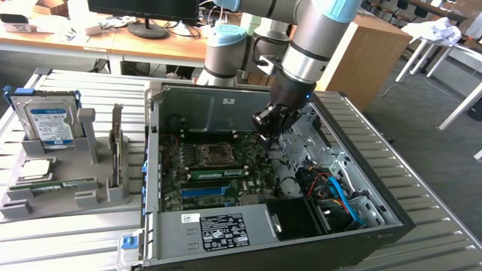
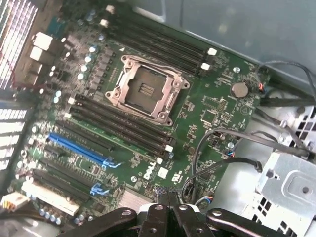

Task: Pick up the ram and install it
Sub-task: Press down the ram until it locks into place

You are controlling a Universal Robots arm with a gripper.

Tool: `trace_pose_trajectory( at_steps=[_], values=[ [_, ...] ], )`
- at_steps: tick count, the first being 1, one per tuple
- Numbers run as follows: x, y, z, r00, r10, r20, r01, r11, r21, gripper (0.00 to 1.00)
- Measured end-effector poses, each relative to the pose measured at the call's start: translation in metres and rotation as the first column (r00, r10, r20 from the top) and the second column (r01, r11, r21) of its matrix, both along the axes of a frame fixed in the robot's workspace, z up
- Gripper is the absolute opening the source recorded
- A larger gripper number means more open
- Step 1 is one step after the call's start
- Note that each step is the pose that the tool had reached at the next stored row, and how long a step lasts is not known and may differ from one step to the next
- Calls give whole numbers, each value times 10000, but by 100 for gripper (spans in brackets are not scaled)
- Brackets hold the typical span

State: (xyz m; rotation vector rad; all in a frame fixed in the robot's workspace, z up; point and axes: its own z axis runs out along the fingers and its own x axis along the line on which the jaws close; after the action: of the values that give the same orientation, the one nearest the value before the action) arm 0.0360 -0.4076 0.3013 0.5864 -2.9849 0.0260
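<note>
The black two-finger gripper (image 1: 267,131) was found clenched shut with nothing grasped, hung inside the open dark computer case (image 1: 391,220) over the green motherboard (image 2: 217,98). The ram, a long thin green circuit-board stick (image 1: 64,184), was seen lying in the grey moulded holder (image 1: 45,203), outside the case at the exterior view's left, well apart from the gripper. The pick-up was judged not yet made. A grasp would call for parted jaws brought squarely over the stick's edges.
</note>
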Motion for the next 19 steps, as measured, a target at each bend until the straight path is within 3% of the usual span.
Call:
trace_pose_trajectory(
  at_steps=[5,10,15,19],
  values=[
    [0,0,-8,9967,-811,0,811,9967,-15,10],
    [0,0,-9,9870,-1609,0,1609,9870,-18,10],
    [0,0,-9,9705,-2412,0,2412,9705,-18,10],
    [0,0,-9,9516,-3074,0,3074,9516,-17,10]
  ],
)
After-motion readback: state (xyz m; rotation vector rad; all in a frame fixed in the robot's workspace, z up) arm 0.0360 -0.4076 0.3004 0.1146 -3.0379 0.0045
